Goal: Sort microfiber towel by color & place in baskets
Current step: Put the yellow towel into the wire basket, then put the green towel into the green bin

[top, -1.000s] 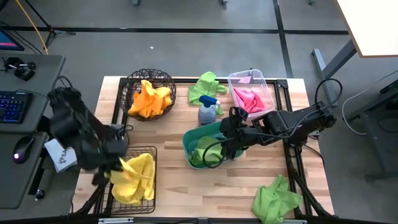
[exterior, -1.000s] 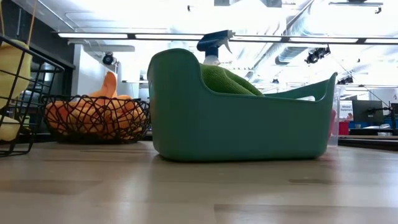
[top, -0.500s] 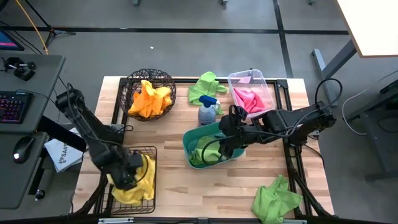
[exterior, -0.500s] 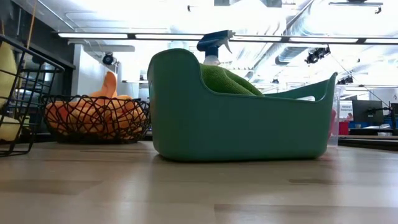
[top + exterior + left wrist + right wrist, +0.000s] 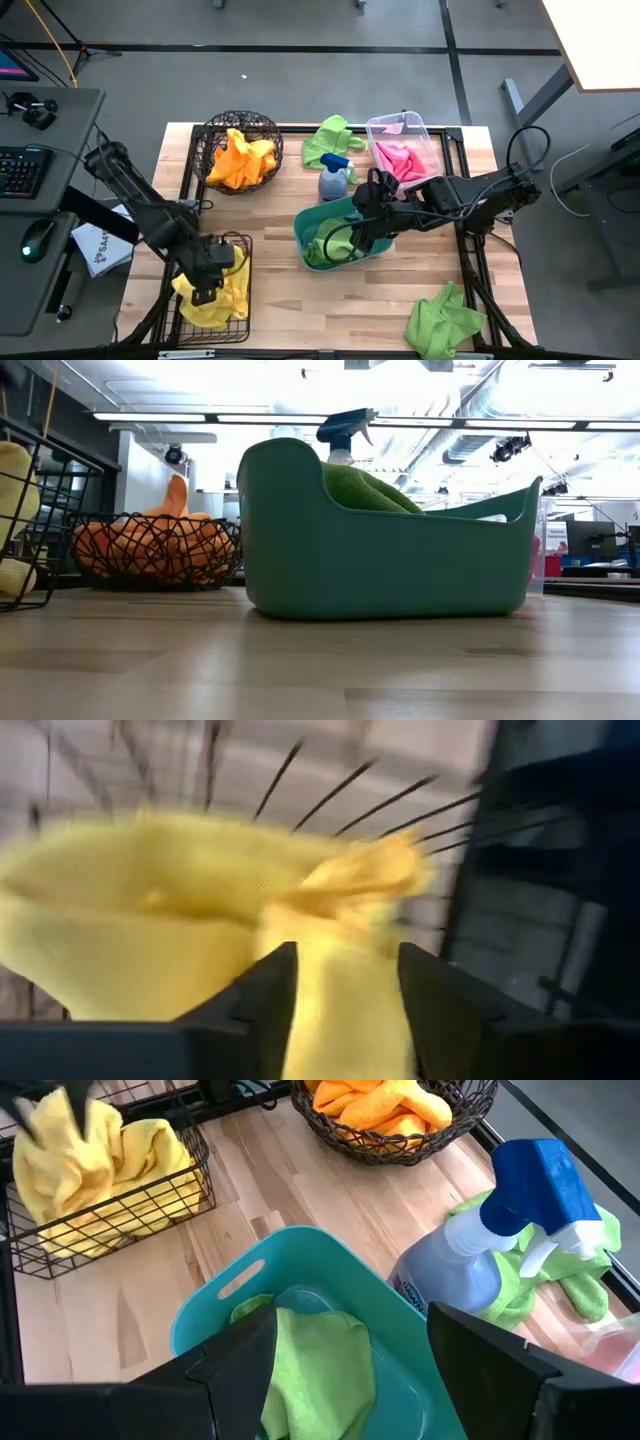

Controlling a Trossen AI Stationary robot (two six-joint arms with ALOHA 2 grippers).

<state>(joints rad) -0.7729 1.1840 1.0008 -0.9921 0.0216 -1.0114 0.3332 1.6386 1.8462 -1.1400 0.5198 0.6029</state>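
- We work on a pale wooden table [image 5: 330,300]; nearest its front edge lies a loose green towel [image 5: 443,318].
- Our left gripper [image 5: 207,283] hangs over the rectangular wire basket [image 5: 238,313], its fingers parted around the yellow towels [image 5: 228,290] heaped inside.
- Our right gripper [image 5: 362,238] hovers with fingers spread wide over the teal tub [image 5: 300,232], which holds a green towel [image 5: 315,1370]; nothing is gripped.
- Behind the tub stands a spray bottle [image 5: 333,178].
- Farther back, the round wire basket [image 5: 222,127] holds orange towels [image 5: 240,160], another green towel [image 5: 328,140] lies loose, and the clear bin [image 5: 420,128] holds pink towels [image 5: 398,158].
- Grey floor [image 5: 300,80] surrounds the table; only the low view shows the ceiling lights [image 5: 150,416].
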